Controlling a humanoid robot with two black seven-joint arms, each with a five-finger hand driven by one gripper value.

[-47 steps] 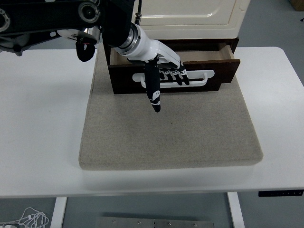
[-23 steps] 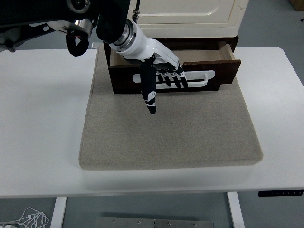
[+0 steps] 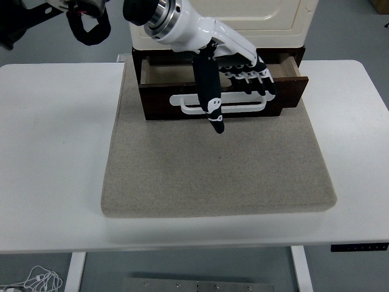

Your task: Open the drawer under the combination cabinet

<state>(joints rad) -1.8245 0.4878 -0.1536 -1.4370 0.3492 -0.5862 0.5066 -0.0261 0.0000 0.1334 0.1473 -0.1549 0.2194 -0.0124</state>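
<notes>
Pulled partway out from under the cream cabinet (image 3: 243, 18), with the dark wooden drawer (image 3: 222, 91) resting on a grey mat (image 3: 213, 176) atop the white table (image 3: 55, 152). Hovered over the drawer's front and white handle (image 3: 188, 103), left hand (image 3: 228, 64) with fingers (image 3: 262, 82) loosely extended, thumb pointing down, gripping nothing.

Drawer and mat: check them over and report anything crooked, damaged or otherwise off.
Little stands out. The dark wooden drawer is pulled out from under the cream cabinet and sits slightly skewed, its left end further forward. The grey mat lies flat. The left hand hangs above the white handle, fingers relaxed. No damage shows.
</notes>
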